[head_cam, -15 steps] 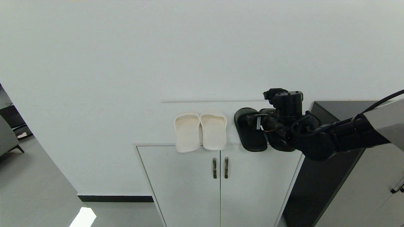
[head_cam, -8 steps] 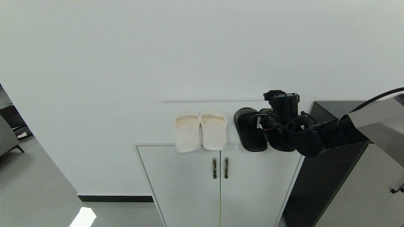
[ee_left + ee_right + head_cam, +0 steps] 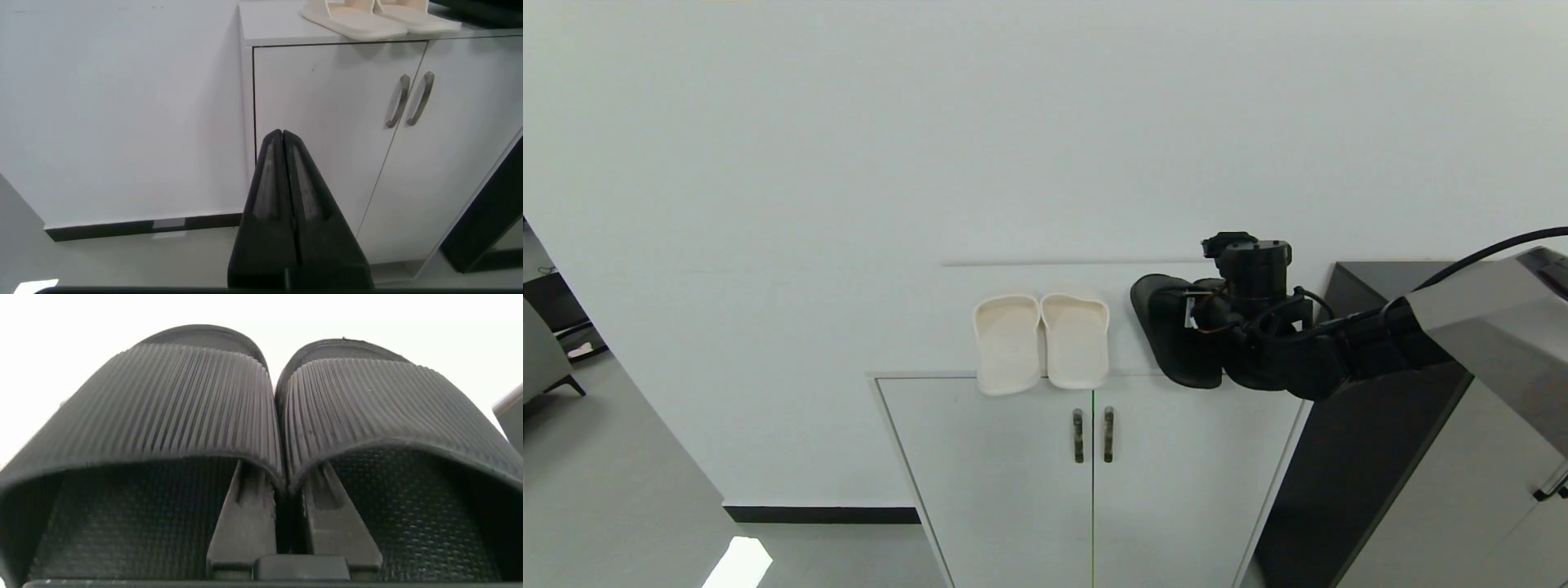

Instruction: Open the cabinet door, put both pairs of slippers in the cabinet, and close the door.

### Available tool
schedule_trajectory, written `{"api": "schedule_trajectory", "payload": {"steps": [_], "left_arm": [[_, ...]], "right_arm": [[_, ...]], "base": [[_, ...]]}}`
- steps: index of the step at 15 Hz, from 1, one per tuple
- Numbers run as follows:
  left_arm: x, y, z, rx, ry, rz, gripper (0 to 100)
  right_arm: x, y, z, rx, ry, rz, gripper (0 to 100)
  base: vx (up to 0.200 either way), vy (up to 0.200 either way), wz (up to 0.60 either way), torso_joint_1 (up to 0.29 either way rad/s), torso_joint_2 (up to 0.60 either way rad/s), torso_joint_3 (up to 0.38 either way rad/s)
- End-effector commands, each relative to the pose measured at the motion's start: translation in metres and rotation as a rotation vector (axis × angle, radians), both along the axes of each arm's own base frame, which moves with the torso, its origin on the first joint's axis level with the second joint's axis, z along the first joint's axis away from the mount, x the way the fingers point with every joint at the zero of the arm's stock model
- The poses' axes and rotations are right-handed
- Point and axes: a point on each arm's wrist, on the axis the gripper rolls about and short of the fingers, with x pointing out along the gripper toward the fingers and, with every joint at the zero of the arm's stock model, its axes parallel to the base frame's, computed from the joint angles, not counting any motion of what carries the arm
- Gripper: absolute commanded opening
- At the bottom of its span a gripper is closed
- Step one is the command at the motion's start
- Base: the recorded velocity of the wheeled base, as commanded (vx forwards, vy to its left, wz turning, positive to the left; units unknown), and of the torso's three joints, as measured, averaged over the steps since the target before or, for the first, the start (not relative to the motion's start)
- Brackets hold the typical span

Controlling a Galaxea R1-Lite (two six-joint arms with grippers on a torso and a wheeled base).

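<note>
A pair of black slippers (image 3: 1176, 347) lies on top of the white cabinet (image 3: 1176, 457), at its right end. My right gripper (image 3: 1213, 317) reaches into them from the front. In the right wrist view its fingers (image 3: 245, 514) sit one under each ribbed strap, with the gripper (image 3: 286, 486) shut on the slippers' (image 3: 155, 416) touching inner walls. A pair of white slippers (image 3: 1041, 339) lies to their left, heels over the front edge. Both cabinet doors are closed, their handles (image 3: 1093, 434) side by side. My left gripper (image 3: 283, 175) is shut and hangs low before the cabinet's left door (image 3: 327, 139).
A dark cabinet (image 3: 1372, 457) stands against the white cabinet's right side. The wall rises right behind the cabinet top. Grey floor (image 3: 613, 490) lies open to the left, with a black baseboard (image 3: 821, 514) along the wall.
The black slippers have drawn closer to each other and tilted, now pressed together in my right gripper. The right forearm has swung lower. The white slippers and doors have not moved.
</note>
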Motion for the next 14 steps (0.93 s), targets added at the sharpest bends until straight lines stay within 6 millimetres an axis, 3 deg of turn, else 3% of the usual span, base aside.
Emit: {"api": "schedule_trajectory", "payload": {"steps": [1,3,6,9,14], "left_arm": [[0.000,0.000,0.000,-0.001,0.003,0.000,0],[0.000,0.000,0.000,-0.005,0.001,0.000,0],[0.000,0.000,0.000,-0.007,0.001,0.005,0],[0.000,0.000,0.000,-0.007,0.001,0.005,0],[0.000,0.000,0.000,-0.007,0.001,0.005,0]], "right_arm": [[-0.001,0.000,0.003,0.006,-0.007,0.003,0],[-0.019,0.003,0.022,0.024,-0.027,0.031,0],[-0.063,0.008,0.049,0.047,-0.041,0.143,0],[-0.134,0.012,0.068,0.060,-0.029,0.327,0],[-0.224,-0.005,0.066,0.069,0.017,0.578,0]], "base": [[0.000,0.000,0.00,0.000,0.00,0.000],[0.000,0.000,0.00,0.000,0.00,0.000],[0.000,0.000,0.00,0.000,0.00,0.000],[0.000,0.000,0.00,0.000,0.00,0.000],[0.000,0.000,0.00,0.000,0.00,0.000]]}}
